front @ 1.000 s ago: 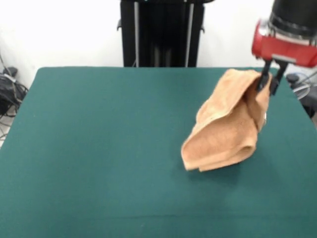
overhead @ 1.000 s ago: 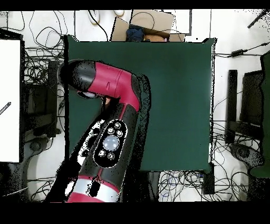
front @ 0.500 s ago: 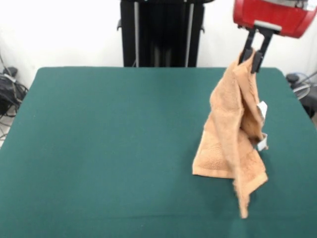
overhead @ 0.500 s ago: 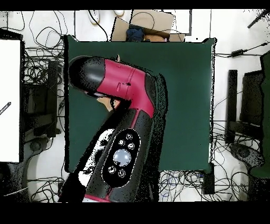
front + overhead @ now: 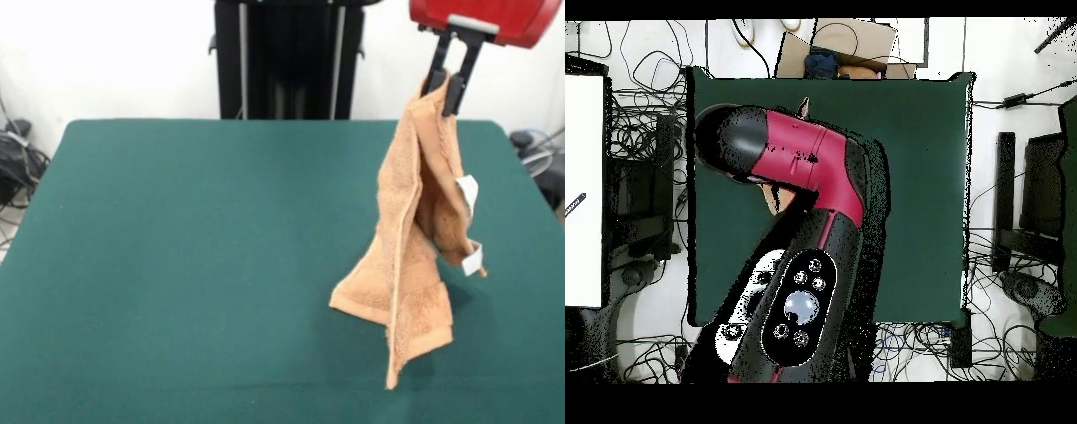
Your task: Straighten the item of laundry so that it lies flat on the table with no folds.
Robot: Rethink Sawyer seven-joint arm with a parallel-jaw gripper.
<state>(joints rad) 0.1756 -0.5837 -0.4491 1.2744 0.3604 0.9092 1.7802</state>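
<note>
The item of laundry [image 5: 413, 238], an orange-tan terry towel, hangs in long vertical folds at the right of the front view. My gripper [image 5: 448, 88] is shut on its top corner, high above the green table [image 5: 194, 256]. The towel's lower end reaches down toward the table near the front edge; whether it touches I cannot tell. Two small white tags [image 5: 468, 190] stick out on its right side. In the overhead view the red and black arm [image 5: 800, 230] covers almost all of the towel; only small tan bits [image 5: 777, 198] peek out beside it.
The black pedestal [image 5: 290, 57] stands behind the table's far edge. Cables and dark gear [image 5: 16, 159] lie on the floor at the left. In the overhead view cables ring the table, with a cardboard box [image 5: 840, 45] beyond one end.
The gripper was already holding the towel up and has carried it higher. The towel has unrolled and now hangs lengthwise, its lower end swinging left.
</note>
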